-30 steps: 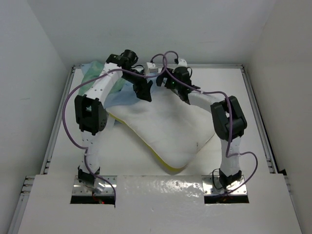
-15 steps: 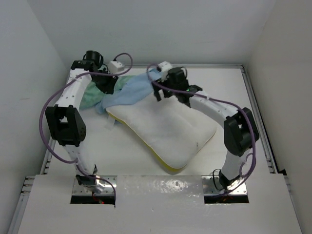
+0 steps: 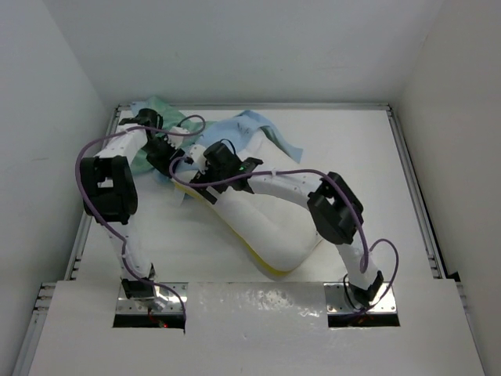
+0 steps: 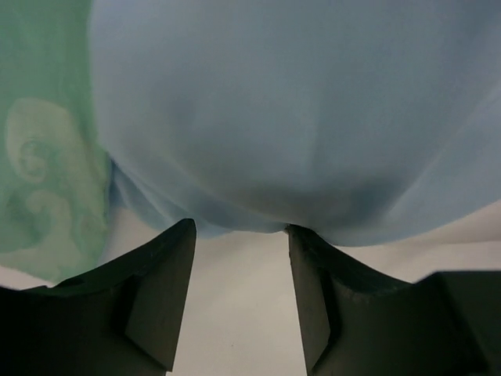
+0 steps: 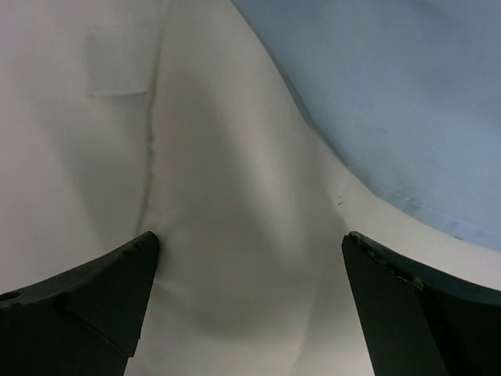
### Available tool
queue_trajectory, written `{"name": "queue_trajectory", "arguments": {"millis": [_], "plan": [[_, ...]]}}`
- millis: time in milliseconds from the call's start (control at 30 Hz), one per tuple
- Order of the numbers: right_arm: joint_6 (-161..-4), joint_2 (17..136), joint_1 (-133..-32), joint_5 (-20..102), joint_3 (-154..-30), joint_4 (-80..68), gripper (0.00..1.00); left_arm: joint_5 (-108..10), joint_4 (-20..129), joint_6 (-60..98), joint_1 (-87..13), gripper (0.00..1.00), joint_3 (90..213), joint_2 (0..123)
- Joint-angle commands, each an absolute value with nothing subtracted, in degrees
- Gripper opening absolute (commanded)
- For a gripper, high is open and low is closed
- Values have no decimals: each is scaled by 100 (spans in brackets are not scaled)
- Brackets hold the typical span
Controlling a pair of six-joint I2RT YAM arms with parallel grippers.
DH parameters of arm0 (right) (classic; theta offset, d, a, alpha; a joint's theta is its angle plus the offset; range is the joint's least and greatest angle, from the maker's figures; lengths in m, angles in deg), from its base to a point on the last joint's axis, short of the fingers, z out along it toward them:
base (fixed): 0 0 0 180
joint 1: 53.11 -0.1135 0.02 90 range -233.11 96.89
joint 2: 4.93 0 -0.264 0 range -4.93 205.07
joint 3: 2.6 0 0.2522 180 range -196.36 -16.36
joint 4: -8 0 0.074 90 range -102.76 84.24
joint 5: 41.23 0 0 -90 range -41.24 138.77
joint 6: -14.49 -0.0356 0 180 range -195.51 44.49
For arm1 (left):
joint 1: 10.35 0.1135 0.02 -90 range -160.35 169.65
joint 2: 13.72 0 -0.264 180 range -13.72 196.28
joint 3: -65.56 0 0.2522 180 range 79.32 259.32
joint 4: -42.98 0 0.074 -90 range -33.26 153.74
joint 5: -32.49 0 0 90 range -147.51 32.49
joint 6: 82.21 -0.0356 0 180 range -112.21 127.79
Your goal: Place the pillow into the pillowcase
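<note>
Pillow (image 3: pixel 266 227) not yet inserted; pillowcase (image 3: pixel 243 129) bunched at upper left. Left gripper (image 4: pixel 241 229), right gripper (image 5: pixel 250 235) seen parted, nothing gripped.

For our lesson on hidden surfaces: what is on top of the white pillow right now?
The right gripper hangs open over the pillow, its arm crossing over it. The light blue pillowcase meets the far corner; whether it overlaps there, the arm hides.

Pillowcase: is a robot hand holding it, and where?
Nothing is held. The left gripper is open, the pillowcase just past its tips. The right gripper is open over the pillow.
</note>
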State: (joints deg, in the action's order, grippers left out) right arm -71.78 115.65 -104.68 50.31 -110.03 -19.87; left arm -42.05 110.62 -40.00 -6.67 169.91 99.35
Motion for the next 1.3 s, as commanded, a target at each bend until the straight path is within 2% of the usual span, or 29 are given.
{"name": "queue_trajectory", "arguments": {"millis": [0, 67, 167, 200, 233, 433, 567, 633, 667, 700, 733, 833, 1000, 1100, 1267], "plan": [[-7049, 11908, -10496, 5324, -11401, -2527, 99, -4003, 10982, -4309, -701, 50, 16765, 10062], [-7181, 12137, -10496, 5342, -11462, -2623, 96, -3652, 11113, -4353, -693, 51, 16704, 10115], [-7243, 12260, -10479, 5404, -11559, -2799, 41, -3300, 11254, -4301, -701, 53, 16695, 10211], [-7243, 12226, -10461, 5421, -11559, -2800, 15, -3282, 11281, -4283, -701, 53, 16686, 10203], [-7286, 12164, -10409, 5456, -11411, -2765, 0, -3255, 11307, -4292, -684, 53, 16677, 10177], [-7752, 11426, -10057, 4456, -10523, -1703, 0, -3185, 11817, -5142, -631, 56, 16468, 9685], [-7718, 11451, -10057, 4332, -10583, -1745, 0, -3501, 11125, -5093, -640, 55, 15957, 9579], [-7726, 11487, -10048, 4314, -10671, -1841, 0, -3702, 10354, -4603, -657, 42, 15825, 9710], [-7726, 11470, -10039, 4314, -10672, -1868, 0, -3773, 10149, -4399, -657, 15, 15851, 9754], [-7761, 11443, -10031, 4331, -10663, -1903, 0, -3782, 9834, -4006, -666, 4, 15990, 9781], [-7822, 11426, -10004, 4332, -10645, -1921, 0, -3765, 9753, -3863, -649, 0, 16070, 9764], [-8270, 11294, -9768, 4156, -10496, -1825, 0, -3414, 9673, -3712, -587, 0, 16194, 9431], [-8816, 10995, -9292, 3840, -10022, -1263, 0, -3519, 9628, -3852, -517, 0, 16141, 8649], [-8711, 10863, -9266, 3717, -9881, -1130, 0, -3352, 10128, -3993, -508, 0, 16421, 8524], [-8755, 10775, -9073, 3708, -9757, -990, 0, -2588, 11420, -4230, -517, 0, 17554, 8454]]}}
